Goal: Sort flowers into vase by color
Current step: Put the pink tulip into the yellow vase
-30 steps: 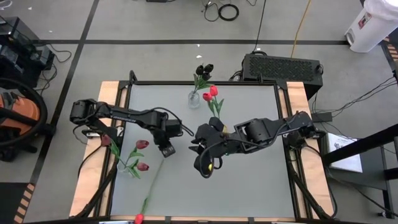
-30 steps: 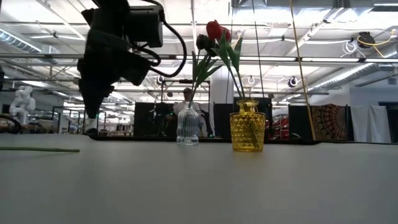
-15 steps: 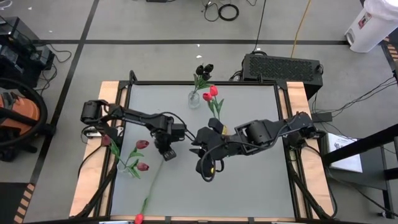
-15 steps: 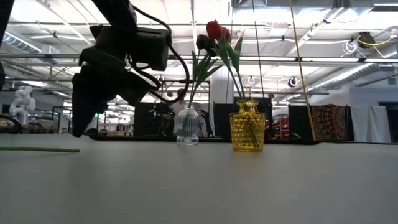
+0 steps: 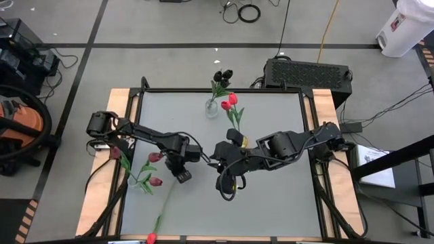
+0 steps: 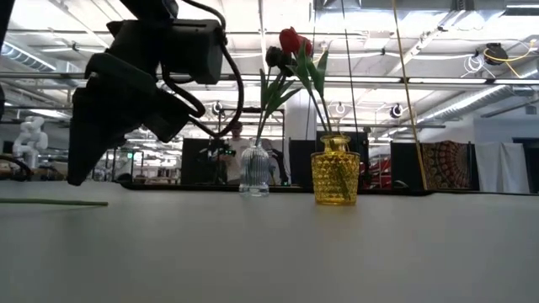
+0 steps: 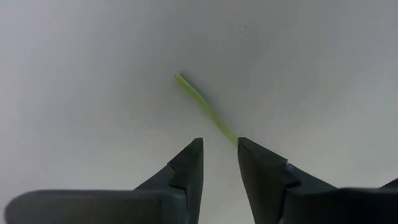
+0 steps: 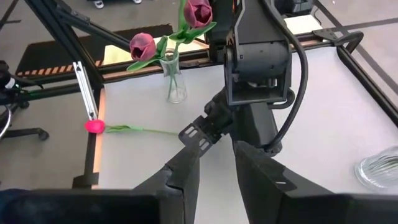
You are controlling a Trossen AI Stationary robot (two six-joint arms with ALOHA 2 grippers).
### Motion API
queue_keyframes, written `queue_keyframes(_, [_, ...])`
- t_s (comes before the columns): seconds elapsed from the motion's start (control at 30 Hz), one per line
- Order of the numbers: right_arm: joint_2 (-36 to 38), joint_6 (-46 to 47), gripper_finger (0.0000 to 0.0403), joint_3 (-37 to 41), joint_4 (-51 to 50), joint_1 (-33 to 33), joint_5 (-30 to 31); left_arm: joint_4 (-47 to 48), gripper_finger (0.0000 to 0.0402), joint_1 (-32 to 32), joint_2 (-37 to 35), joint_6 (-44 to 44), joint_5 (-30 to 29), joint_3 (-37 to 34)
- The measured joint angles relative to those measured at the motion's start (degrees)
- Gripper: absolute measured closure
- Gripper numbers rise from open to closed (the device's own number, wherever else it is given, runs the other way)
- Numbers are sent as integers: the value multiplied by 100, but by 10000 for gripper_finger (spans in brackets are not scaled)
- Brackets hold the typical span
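Worktop [image 5: 271, 196] carries three vases, and the sorting already shows in them, one colour to each.

The left arm reaches in from the left edge to mid-worktop, its wrist tipped down. The left fingers [image 5: 182, 175] hang just over the worktop, parted by a narrow gap and grasping nothing. They sit at the far end of the loose tulip's stem. That looks like a lineup for a pick by the stem, which is the only part thin enough to close on.

The right arm comes in from the right and is held high across the middle. The right fingers [image 5: 228, 188] are just right of the left ones, a little apart and empty. It seems to be waiting close by, perhaps to take the flower over, though I cannot say.

The yellow vase [image 6: 334, 172] stands just right of centre and holds the red tulips [image 5: 229, 103]. The clear vase [image 6: 253, 172] stands at the far edge and holds the black tulips [image 5: 222, 74]. The left vase [image 5: 139, 184], near the left edge, holds the maroon tulips [image 5: 154, 157].

The loose tulip [image 5: 150, 237] lies flat on the worktop, the one flower not yet in a vase. Its pink-red head is at the near edge and its stem runs up and right towards the left fingers. By colour it would likely belong with the reds in the yellow vase.

The stem [image 7: 199, 102] ends just ahead of the fingertips. In the left wrist view it meets the inner edge of one fingertip and is not centred in the gap, so a small sideways shift seems needed before closing.
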State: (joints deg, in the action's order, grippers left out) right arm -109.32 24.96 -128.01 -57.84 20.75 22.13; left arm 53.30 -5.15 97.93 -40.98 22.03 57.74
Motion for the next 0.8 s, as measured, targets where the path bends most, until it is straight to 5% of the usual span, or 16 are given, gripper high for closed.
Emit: queue_keyframes(0.8, [0, -512, 307, 0, -39, 0, -257, -373, 278, -163, 4, -956, -539, 0])
